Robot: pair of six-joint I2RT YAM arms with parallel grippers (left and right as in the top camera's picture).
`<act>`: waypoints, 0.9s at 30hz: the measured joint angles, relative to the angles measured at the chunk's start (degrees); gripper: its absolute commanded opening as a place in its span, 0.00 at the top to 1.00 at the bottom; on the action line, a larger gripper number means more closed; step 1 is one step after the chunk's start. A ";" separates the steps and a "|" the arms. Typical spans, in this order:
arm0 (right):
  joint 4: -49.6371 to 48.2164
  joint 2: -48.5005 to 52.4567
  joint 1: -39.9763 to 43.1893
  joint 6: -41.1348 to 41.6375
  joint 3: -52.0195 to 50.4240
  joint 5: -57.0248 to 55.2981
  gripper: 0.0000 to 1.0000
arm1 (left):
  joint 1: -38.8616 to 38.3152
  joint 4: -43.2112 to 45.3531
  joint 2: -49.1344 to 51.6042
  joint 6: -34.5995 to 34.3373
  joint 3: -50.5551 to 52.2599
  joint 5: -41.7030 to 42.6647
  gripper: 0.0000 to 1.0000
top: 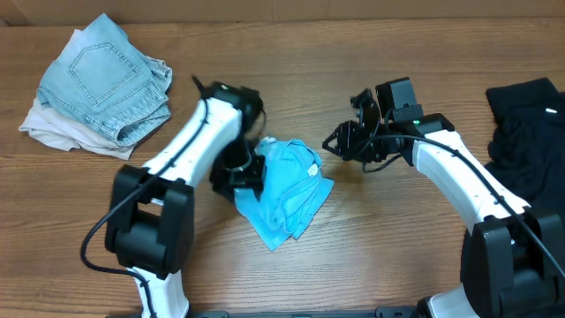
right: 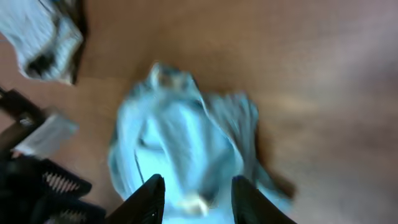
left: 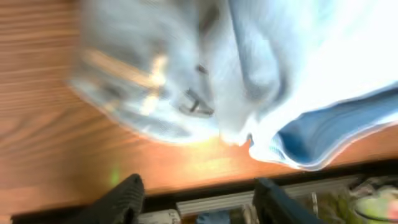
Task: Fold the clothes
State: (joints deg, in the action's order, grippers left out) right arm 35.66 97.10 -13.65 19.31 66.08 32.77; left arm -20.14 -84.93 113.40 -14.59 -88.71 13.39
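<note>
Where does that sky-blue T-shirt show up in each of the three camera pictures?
Overhead: T-shirt crumpled mid-picture.
Left wrist: T-shirt blurred, filling the top and right.
Right wrist: T-shirt in the middle, reaching the bottom edge.
Shared landmark: the wooden table under it.

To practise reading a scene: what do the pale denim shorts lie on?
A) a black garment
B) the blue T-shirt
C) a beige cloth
C: the beige cloth peeks out from under the pale denim shorts; the blue T-shirt lies apart, mid-view.
</note>
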 measured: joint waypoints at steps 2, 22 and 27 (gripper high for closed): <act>-4.76 1.07 -0.76 3.10 0.17 0.33 0.61 | 2.16 -2.19 -0.33 1.51 -5.35 0.15 0.27; -26.60 14.73 -11.15 18.34 0.39 3.76 0.68 | 6.80 -4.90 -5.99 6.01 -19.89 -2.49 0.21; -27.17 14.73 -11.15 18.75 0.39 4.24 0.96 | 6.80 -4.44 -5.99 6.05 -19.89 -2.51 0.21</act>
State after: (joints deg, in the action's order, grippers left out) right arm 8.49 111.83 -24.80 38.06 66.48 37.01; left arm -13.34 -89.36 107.42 -8.54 -108.60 10.87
